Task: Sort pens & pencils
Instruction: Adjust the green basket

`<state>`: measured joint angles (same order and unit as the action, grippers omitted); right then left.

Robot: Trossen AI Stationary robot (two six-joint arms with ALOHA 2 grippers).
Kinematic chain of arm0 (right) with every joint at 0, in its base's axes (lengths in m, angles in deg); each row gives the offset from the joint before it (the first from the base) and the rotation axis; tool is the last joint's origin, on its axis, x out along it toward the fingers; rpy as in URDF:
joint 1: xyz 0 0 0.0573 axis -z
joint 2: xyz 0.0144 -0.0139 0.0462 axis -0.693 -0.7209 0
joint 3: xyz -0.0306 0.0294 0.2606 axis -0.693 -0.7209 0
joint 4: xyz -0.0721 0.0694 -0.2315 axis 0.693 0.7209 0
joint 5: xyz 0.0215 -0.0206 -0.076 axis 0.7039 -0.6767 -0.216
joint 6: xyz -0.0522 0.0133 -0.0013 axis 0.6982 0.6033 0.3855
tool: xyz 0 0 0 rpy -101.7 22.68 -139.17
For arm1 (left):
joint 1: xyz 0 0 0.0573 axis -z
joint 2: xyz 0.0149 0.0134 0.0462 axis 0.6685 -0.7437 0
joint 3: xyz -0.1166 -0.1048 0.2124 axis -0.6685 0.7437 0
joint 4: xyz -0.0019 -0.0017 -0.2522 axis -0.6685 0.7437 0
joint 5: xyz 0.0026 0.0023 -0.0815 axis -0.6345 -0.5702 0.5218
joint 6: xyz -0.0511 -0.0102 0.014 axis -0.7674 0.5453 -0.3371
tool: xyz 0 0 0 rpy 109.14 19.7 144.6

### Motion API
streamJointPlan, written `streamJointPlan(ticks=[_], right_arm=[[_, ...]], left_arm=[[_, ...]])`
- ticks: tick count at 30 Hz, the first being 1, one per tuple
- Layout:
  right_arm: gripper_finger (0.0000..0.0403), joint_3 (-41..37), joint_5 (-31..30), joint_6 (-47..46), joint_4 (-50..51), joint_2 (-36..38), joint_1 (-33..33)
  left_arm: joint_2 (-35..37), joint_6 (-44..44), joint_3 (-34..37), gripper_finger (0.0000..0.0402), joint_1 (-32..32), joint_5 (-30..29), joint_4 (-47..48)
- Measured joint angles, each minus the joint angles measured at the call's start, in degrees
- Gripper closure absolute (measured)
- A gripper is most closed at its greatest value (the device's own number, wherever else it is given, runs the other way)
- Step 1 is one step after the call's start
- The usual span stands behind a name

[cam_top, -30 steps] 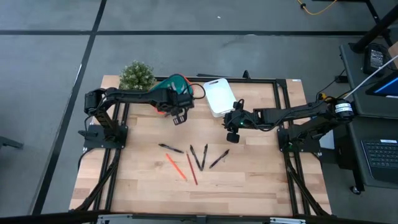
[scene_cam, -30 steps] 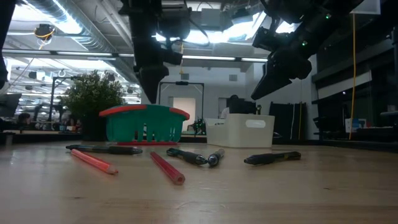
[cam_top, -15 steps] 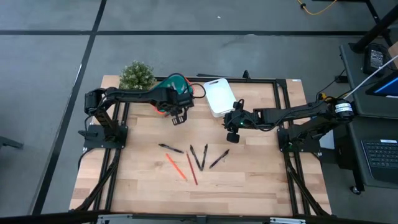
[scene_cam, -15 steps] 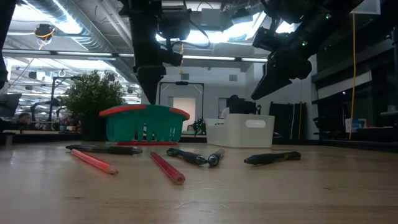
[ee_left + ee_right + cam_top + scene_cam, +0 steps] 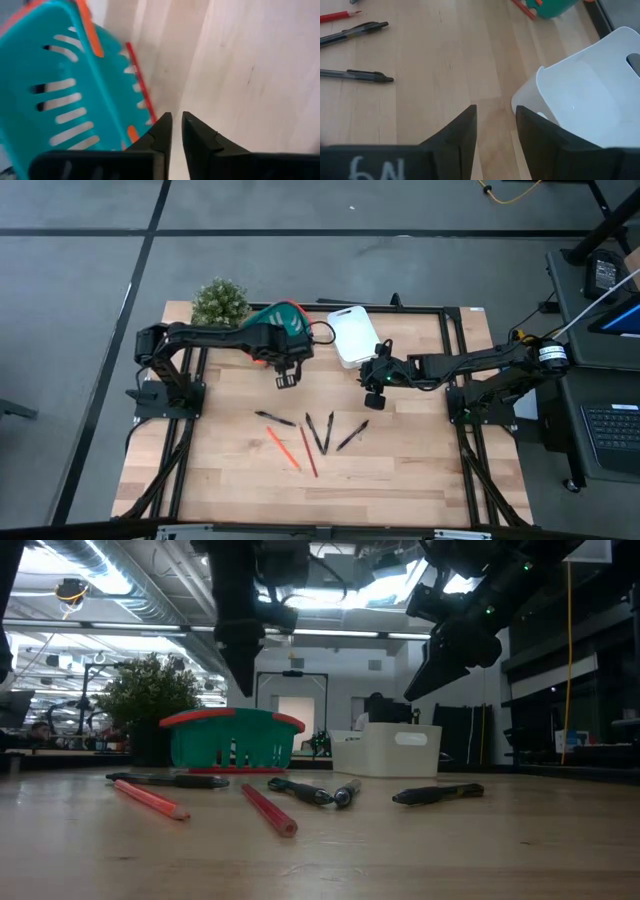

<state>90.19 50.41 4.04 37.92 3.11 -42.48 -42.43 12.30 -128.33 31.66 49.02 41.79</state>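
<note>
Black pens [image 5: 320, 432], four of them, lie on the bare wood near the table's middle: one at the left runs almost crosswise, two in the centre form a narrow V with their near ends together, and one at the right slants up toward the right arm. Two red-orange pencils [image 5: 297, 450] lie just in front of and left of them, both long axes slanting from far left to near right, with the shorter one to the left. No lettering can be read on any stick. Behind the group, the left gripper [image 5: 285, 378] hangs above the wood beside the teal basket [image 5: 285, 318] with its orange rim, its fingers [image 5: 162, 131] nearly together with only a thin slit between them and nothing in it. The right gripper [image 5: 374, 397] hovers near the white bin [image 5: 352, 332], fingers [image 5: 465, 131] apart and empty. White marks on that wrist are too cropped to read. A potted plant [image 5: 219, 301] stands at the far left corner.
</note>
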Motion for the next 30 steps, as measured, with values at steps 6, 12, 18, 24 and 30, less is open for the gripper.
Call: streamJointPlan(ticks=[6, 12, 18, 24, 30], right_arm=[[0.0264, 0.0, 0.0, 0.01, 0.34, -0.02, 0.0], [0.0264, 0.0, 0.0, -0.03, 0.37, -0.02, -0.01], [0.0264, 0.0, 0.0, -0.03, 0.37, -0.02, 0.0], [0.0264, 0.0, 0.0, -0.07, 0.35, -0.02, 0.0], [0.0264, 0.0, 0.0, -0.09, 0.37, -0.02, -0.01]], left_arm=[[0.56, 0.13, -0.41, 0.0398, -1.24, -5.33, 1.76], [0.69, 1.35, -0.41, 0.0401, -4.95, -5.45, 1.62], [0.67, 2.76, -0.41, 0.0401, -9.52, -4.12, 1.46], [0.67, 2.93, -0.39, 0.0401, -12.93, -0.58, -0.27], [0.52, 3.88, -0.3, 0.0401, -13.76, 2.73, -0.6]])
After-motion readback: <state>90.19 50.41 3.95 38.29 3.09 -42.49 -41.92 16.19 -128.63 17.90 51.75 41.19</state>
